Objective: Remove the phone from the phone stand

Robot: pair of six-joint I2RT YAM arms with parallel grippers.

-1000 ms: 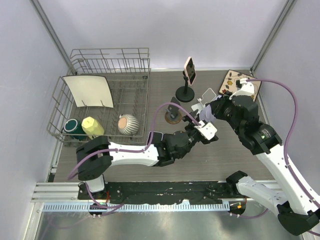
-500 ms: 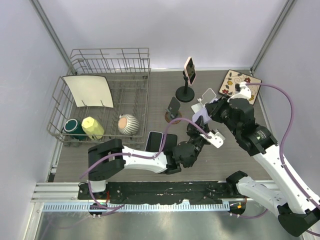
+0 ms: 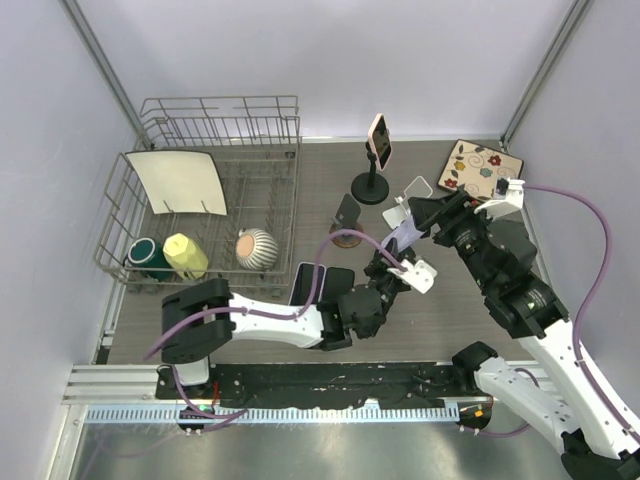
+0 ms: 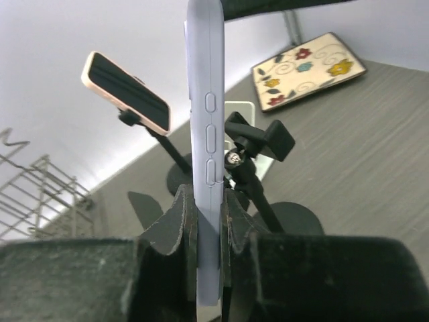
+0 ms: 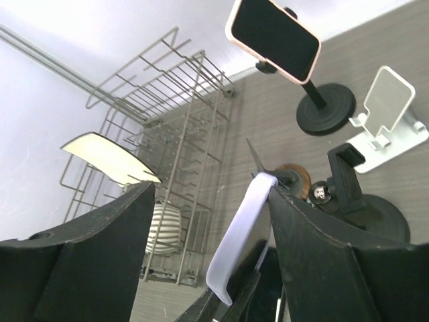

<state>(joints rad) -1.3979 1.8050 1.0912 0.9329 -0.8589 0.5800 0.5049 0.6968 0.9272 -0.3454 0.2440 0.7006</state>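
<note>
A lavender phone [image 3: 405, 236] stands on edge above the table's middle, with my left gripper [image 3: 392, 262] shut on its lower part. In the left wrist view the lavender phone [image 4: 206, 127] rises edge-on between the fingers [image 4: 175, 215]. My right gripper [image 3: 422, 214] is open just right of it; in its view the lavender phone [image 5: 244, 235] lies against the right finger [image 5: 335, 255], with a gap to the left one. An empty black clamp stand [image 4: 265, 141] is just behind. A pink phone [image 3: 378, 140] sits on a black stand [image 3: 370, 188] at the back.
A wire dish rack [image 3: 272, 205] at the left holds a cream plate [image 3: 180, 182], cups and a striped bowl. A white stand [image 3: 415, 190], a brown-based stand [image 3: 347, 235], two dark phones lying flat [image 3: 322, 283] and a floral tile [image 3: 480, 165] are nearby.
My left gripper has shut on the lavender phone. My right gripper has opened and let go of it.
</note>
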